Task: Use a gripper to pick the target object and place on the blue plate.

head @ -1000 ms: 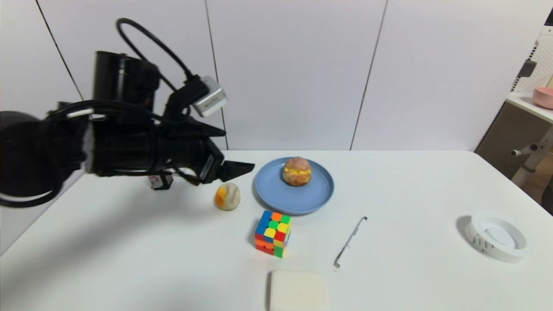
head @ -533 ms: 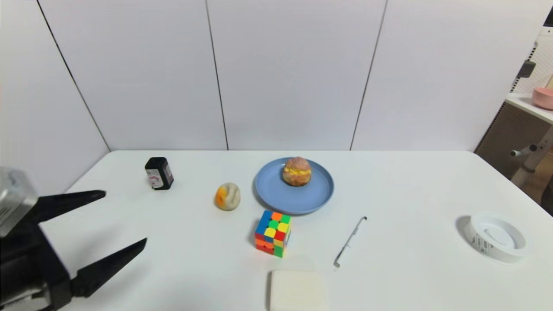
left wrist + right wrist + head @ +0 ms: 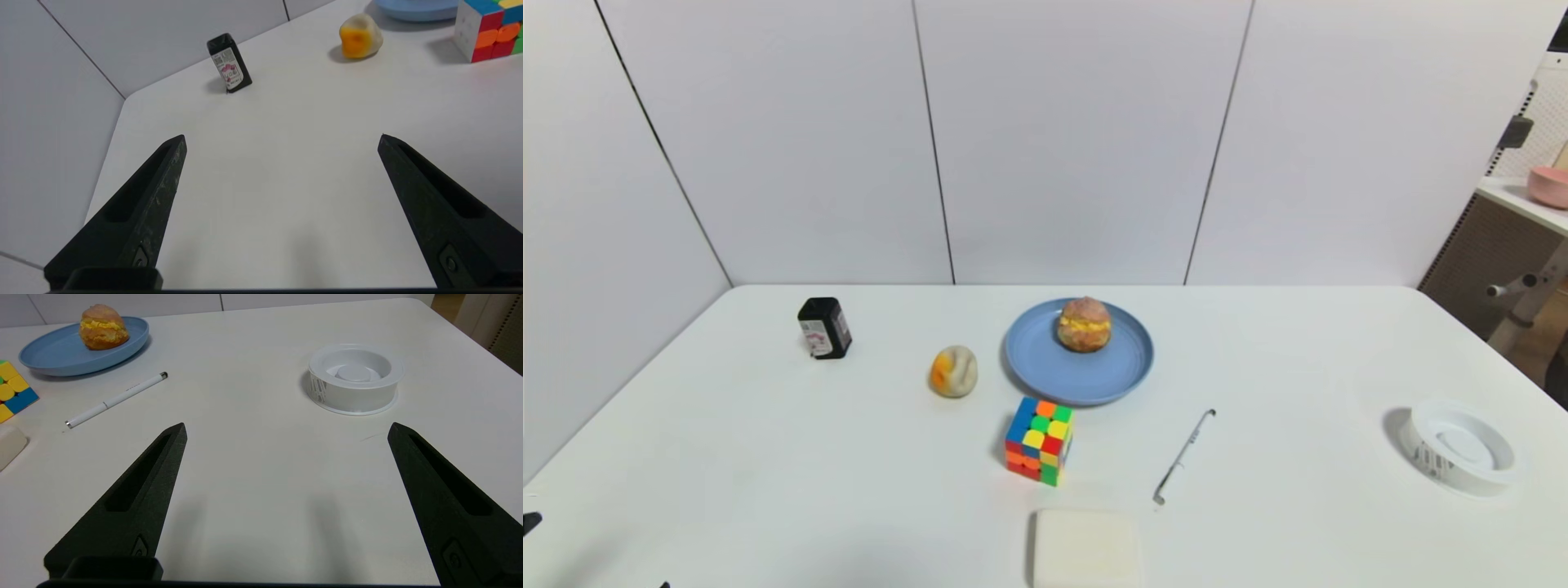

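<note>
Resting on the plate (image 3: 1045, 371), toward its far side, just below frame centre in the head view: bun (image 3: 1084, 324), brown-pink with a yellow filling band, upright and free of any grip. Lying just left of the plate, apart from its rim: cream-and-orange lump (image 3: 952, 371). Standing just below the plate's near rim: cube (image 3: 1039, 441). Lying at the bottom edge, below the cube: pale block (image 3: 1085, 548). Angled to the right of the cube: white pen (image 3: 1184, 456). Sitting far right, well apart from the rest: white ring dish (image 3: 1462, 447). Standing upper left on the table (image 3: 768, 457): small black box (image 3: 824, 327) with a label.

Barely showing at the lower left corner of the head view: left gripper (image 3: 282, 139), only black tips at the frame edge. Spread wide in the left wrist view, holding nothing, both fingers (image 3: 139, 208) over bare table, with the black box, the lump, a corner of the cube and a sliver of the plate beyond.

Out of the head view: right gripper (image 3: 286, 430). Spread wide too in its own wrist view, holding nothing, over bare table, with the ring dish, pen, plate and bun farther off.
</note>
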{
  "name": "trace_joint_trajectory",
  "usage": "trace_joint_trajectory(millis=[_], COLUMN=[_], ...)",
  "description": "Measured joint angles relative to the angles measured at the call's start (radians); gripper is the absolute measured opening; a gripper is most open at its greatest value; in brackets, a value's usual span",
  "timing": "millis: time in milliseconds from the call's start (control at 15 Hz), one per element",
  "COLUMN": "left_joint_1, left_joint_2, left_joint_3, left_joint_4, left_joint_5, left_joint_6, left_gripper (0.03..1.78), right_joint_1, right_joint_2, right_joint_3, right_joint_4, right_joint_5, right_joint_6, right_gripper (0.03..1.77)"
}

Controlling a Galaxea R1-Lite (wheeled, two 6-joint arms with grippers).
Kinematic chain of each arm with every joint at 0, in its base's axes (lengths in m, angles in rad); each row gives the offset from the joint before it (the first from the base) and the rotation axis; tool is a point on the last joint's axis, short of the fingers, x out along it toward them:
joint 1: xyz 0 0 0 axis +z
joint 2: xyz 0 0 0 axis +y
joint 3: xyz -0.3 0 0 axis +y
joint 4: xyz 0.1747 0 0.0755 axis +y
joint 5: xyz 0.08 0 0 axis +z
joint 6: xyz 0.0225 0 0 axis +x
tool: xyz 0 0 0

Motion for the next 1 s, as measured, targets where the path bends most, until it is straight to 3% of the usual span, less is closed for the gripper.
trace_joint_trajectory(millis=[267,533,800,1000], left_joint_1=[0.058,0.114,0.149,0.155], left_joint_2=[-0.046,-0.099,-0.27,-0.317], left_joint_3=[0.023,0.029,0.03,0.03], left_joint_4=[0.017,0.114,0.283,0.302], left_joint_5=[0.002,-0.002,-0.003,0.0], left_joint_6=[-0.064,-0.092,-0.135,-0.14], left_gripper=[1.69,1.69,1.69,1.69], right_joint_1=[0.0,0.0,0.0,0.0], right_joint_2=[0.0,0.0,0.0,0.0], right_joint_3=[0.0,0.0,0.0,0.0], right_joint_4=[0.0,0.0,0.0,0.0], right_joint_5=[0.0,0.0,0.0,0.0], right_joint_6=[0.0,0.0,0.002,0.002], right_gripper=[1.7,1.7,1.7,1.7])
